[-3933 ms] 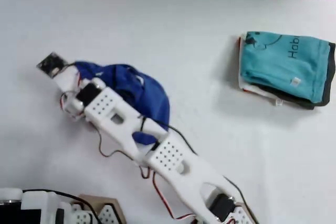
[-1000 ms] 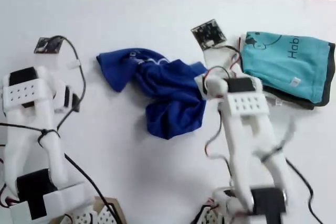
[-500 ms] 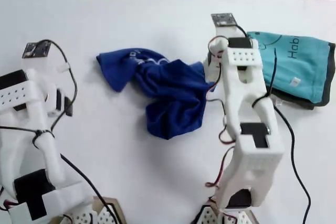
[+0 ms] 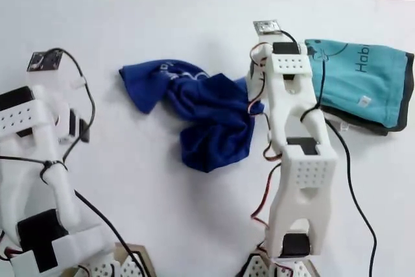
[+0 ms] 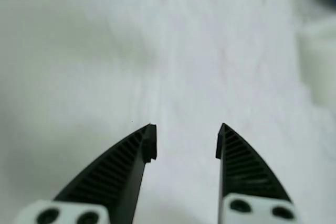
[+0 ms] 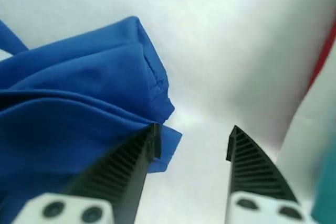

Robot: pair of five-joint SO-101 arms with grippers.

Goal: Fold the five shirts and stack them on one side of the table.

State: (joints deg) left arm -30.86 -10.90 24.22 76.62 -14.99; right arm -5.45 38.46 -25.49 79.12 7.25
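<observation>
High view: crumpled blue shirt [image 4: 201, 118] lies mid-desk, unfolded, apparently the only shirt left to fold. The folded stack [image 4: 356, 82], teal shirt on top with darker ones under it, sits at the far right of the desk [image 4: 194, 24], so that looks like the chosen stacking side. The right arm [image 4: 295, 115] stands between shirt and stack with its wrist over the shirt's right edge. Probably it is there to pick a hem and spread the cloth flat. The left arm [image 4: 32, 134] is at the left edge, well apart from the shirt.

Left wrist view: left tool [image 5: 184, 142] is spread wide over bare white desk and holds nothing. It is likely parked until a second corner needs holding.

Right wrist view: right tool [image 6: 191, 140] is also wide apart and grips nothing. One fingertip [image 6: 152, 137] is right at the blue shirt's [image 6: 79, 93] hemmed corner, and the gap is mostly over bare desk. A teal sliver of the stack [image 6: 326, 200] is just beside it. Judgement: lined up for a hem grab, not yet closed.
</observation>
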